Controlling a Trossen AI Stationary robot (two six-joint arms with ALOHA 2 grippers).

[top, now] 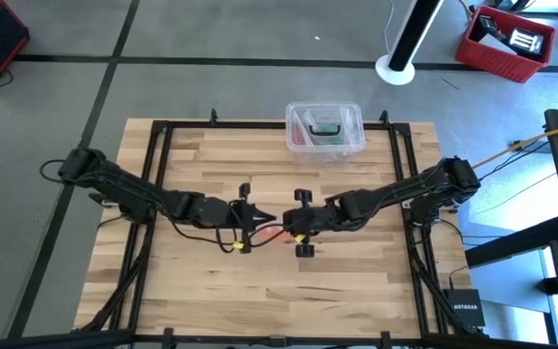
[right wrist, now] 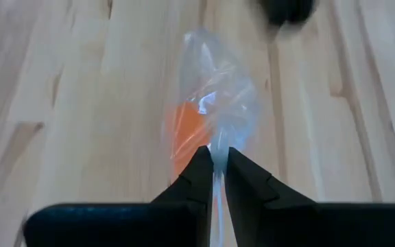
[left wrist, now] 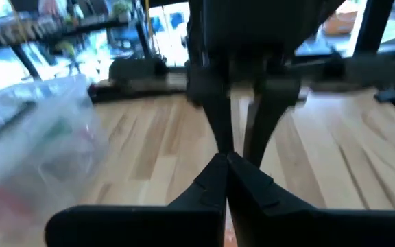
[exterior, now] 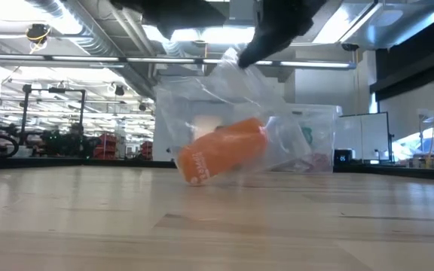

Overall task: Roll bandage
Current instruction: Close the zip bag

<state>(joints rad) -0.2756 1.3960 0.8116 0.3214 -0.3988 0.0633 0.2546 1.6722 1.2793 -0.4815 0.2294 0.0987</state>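
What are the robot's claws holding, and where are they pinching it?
The right gripper pinches the top edge of a clear plastic bag with the orange bandage inside. The left gripper is shut; hold unclear.

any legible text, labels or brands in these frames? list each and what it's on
"NETGEAR": on the small black box beside the table's right edge, high view.
White print on the end of the bandage inside its clear plastic bag, low view: blurred, unreadable.
White marks on the black item in the red bin: too small to read.
Clear plastic box contents: nothing readable.
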